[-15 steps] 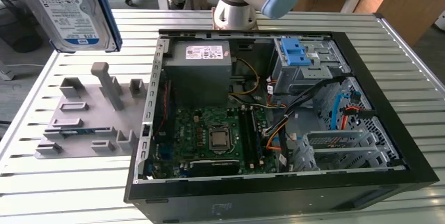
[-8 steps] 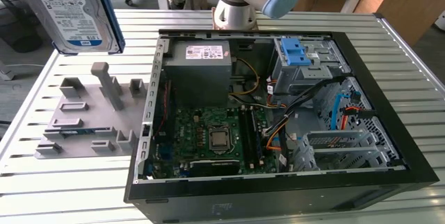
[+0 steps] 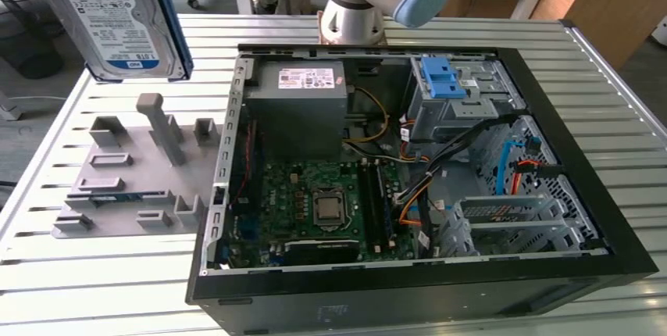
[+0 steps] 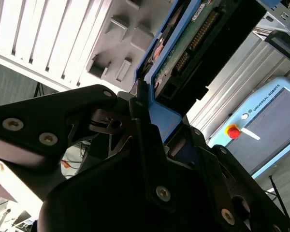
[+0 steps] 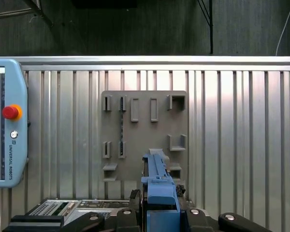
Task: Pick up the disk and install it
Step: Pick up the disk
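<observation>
The gripper is clamped on the disk. In the second wrist view its black fingers press against the blue plastic frame that edges the drive, and the drive's green circuit-board face is turned toward that camera. In the exterior view the disk hangs upright in the air at the far left of the scene, on the exterior view's left. Its blue-and-white label faces the camera and the blue frame runs down its right edge. It touches nothing below it. The grey holder plate lies on the slatted metal table beneath and nearer, its slots and posts bare but for a thin memory stick in one pair of slots. In the first wrist view the disk shows edge-on, sticking out from the gripper over one edge of that plate. To the exterior view's right of the plate lies the open computer case, side panel off, and the disk is well apart from it. Inside the case, the grey power supply sits at the far left. The blue latch with its grey metal cage sits at the far right, and the green motherboard is near the left. The arm rises from the table just beyond the far wall of the case. A teach pendant with a red button rests on the table beside the holder plate, seen in both wrist views.
</observation>
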Robot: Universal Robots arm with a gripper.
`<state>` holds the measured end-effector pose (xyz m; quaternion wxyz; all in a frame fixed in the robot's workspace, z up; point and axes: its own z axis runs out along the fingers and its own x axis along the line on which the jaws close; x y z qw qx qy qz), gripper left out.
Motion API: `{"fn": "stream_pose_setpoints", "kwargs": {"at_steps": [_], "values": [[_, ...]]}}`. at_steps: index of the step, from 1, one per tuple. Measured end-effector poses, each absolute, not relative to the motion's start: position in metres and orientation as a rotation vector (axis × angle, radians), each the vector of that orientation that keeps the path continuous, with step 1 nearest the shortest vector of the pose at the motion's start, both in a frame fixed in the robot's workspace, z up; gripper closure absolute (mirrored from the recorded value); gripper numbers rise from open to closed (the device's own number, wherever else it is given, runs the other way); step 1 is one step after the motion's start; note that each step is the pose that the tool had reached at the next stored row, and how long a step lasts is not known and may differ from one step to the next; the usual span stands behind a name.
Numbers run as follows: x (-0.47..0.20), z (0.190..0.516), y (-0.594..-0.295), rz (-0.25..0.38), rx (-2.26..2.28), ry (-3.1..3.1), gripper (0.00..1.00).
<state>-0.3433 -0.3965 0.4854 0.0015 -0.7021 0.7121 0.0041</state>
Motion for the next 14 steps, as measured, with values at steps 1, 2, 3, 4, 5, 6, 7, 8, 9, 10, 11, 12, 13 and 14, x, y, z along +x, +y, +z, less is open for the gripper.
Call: {"fn": "stream_pose_setpoints", "kwargs": {"at_steps": [1, 2, 3, 4, 5, 6, 7, 8, 9, 10, 11, 12, 13, 14], "values": [[-0.342, 0.485, -0.397, 0.013, -2.204, 2.235, 0.64], [-0.341, 0.485, -0.397, 0.013, -2.204, 2.235, 0.64], [-0.340, 0.485, -0.397, 0.013, -2.204, 2.235, 0.64], [-0.339, 0.485, -0.397, 0.013, -2.204, 2.235, 0.64], [-0.337, 0.485, -0.397, 0.013, -2.204, 2.235, 0.64], [-0.335, 0.485, -0.397, 0.013, -2.204, 2.235, 0.64], [-0.334, 0.485, -0.397, 0.013, -2.204, 2.235, 0.64], [-0.334, 0.485, -0.397, 0.013, -2.204, 2.235, 0.64], [-0.333, 0.485, -0.397, 0.013, -2.204, 2.235, 0.64], [-0.332, 0.485, -0.397, 0.013, -2.204, 2.235, 0.64], [-0.331, 0.485, -0.397, 0.013, -2.204, 2.235, 0.64], [-0.331, 0.485, -0.397, 0.013, -2.204, 2.235, 0.64], [-0.330, 0.485, -0.397, 0.013, -2.204, 2.235, 0.64], [-0.329, 0.485, -0.397, 0.013, -2.204, 2.235, 0.64]]}}
